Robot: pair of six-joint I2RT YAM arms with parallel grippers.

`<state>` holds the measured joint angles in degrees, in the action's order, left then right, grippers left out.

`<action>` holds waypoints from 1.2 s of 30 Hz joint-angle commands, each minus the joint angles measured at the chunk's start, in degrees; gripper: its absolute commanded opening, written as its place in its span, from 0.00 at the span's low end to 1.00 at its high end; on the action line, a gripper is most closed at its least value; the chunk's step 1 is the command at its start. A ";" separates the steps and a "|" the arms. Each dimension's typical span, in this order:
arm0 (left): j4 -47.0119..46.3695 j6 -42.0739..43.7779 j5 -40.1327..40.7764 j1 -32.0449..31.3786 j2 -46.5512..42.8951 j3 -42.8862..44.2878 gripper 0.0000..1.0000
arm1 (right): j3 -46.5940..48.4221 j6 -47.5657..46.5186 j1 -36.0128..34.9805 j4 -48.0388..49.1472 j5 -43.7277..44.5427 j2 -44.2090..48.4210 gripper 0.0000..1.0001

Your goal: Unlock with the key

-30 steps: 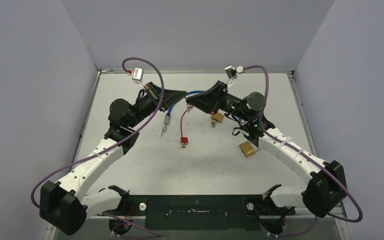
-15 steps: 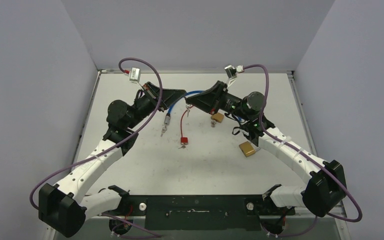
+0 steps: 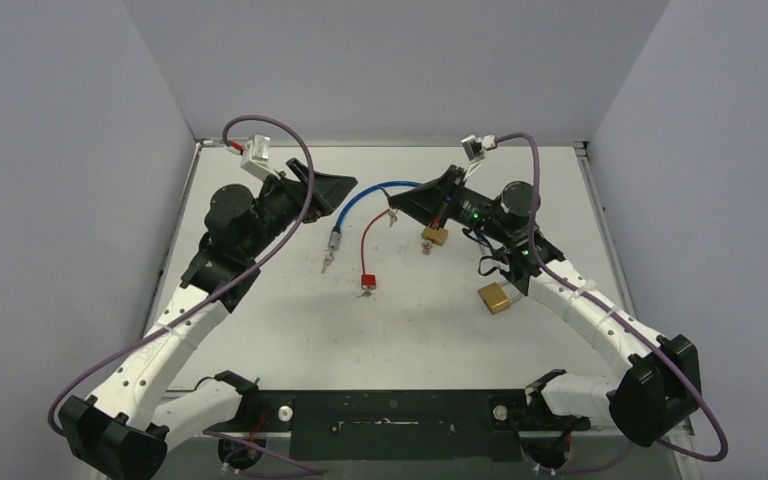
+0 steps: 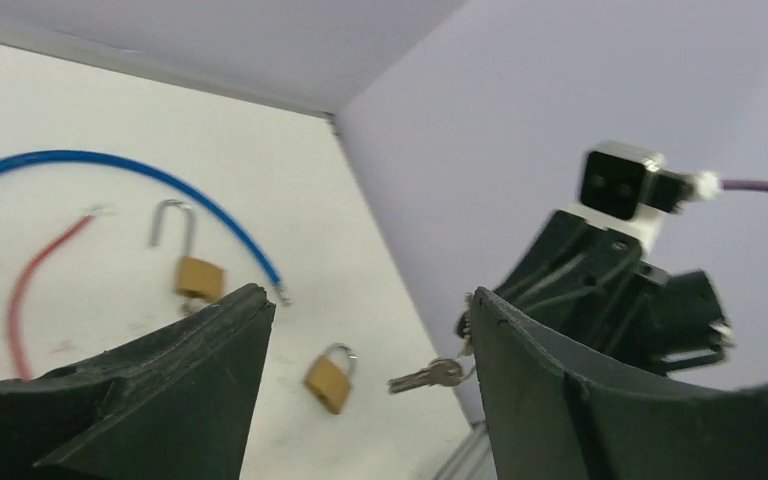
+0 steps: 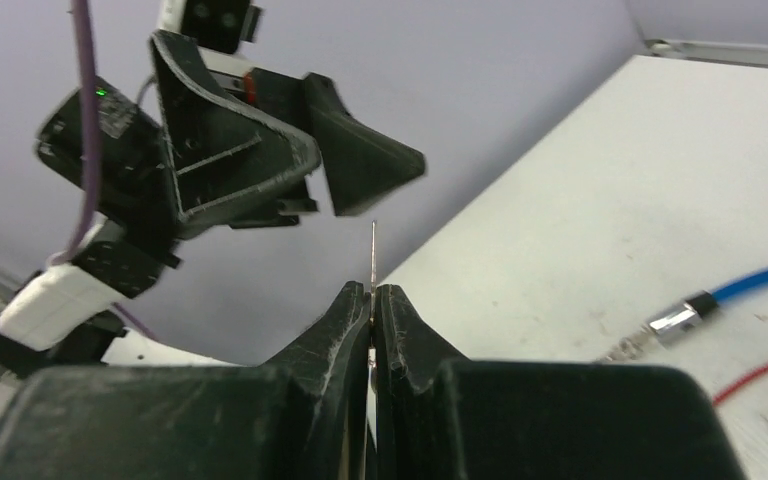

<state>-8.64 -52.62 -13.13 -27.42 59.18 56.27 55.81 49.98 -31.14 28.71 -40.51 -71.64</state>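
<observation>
My right gripper (image 3: 393, 206) is shut on a key (image 5: 373, 250), whose thin blade sticks up edge-on from between the pressed jaws. A second key (image 4: 425, 377) dangles on the ring below that gripper. My left gripper (image 3: 348, 186) stands open a short way left of it, holding nothing; its fingers (image 4: 210, 340) frame the hanging key. On the table under the right gripper lies a small brass padlock (image 3: 435, 235), also visible in the left wrist view (image 4: 198, 275). A second brass padlock (image 3: 495, 297) lies beside the right forearm.
A blue cable lock (image 3: 336, 240) with a silver barrel curves across the back of the table. A red padlock (image 3: 368, 282) on a red cable lies mid-table. Grey walls close in on the left, back and right.
The left gripper has opened, let go of the key and drawn back to the left. The right gripper has closed fully on the key and shifted slightly right.
</observation>
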 commanded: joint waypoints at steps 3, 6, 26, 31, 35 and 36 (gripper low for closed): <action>29.92 20.23 19.01 2.48 -1.40 9.44 0.77 | -1.81 -10.04 6.36 -14.33 3.30 6.95 0.00; 34.18 21.42 21.66 4.05 -0.93 8.72 0.94 | -2.32 -12.67 10.10 -21.52 6.61 8.92 0.00; 18.61 35.59 24.02 -22.54 18.65 5.10 0.97 | -3.73 -17.84 27.74 -59.74 37.27 14.07 0.00; 12.42 39.28 23.81 -31.10 29.34 9.11 0.97 | -2.71 -18.10 34.75 -65.39 40.20 14.78 0.00; 6.28 41.39 20.14 -35.80 36.66 12.97 0.97 | -1.73 -21.06 40.13 -70.21 46.49 14.75 0.00; 5.82 41.53 20.29 -36.80 38.80 14.58 0.97 | -1.49 -21.36 41.13 -71.45 48.37 14.71 0.00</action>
<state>6.72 -14.48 8.23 -60.66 92.99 64.20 51.75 31.44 6.46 -36.99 -0.91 -58.11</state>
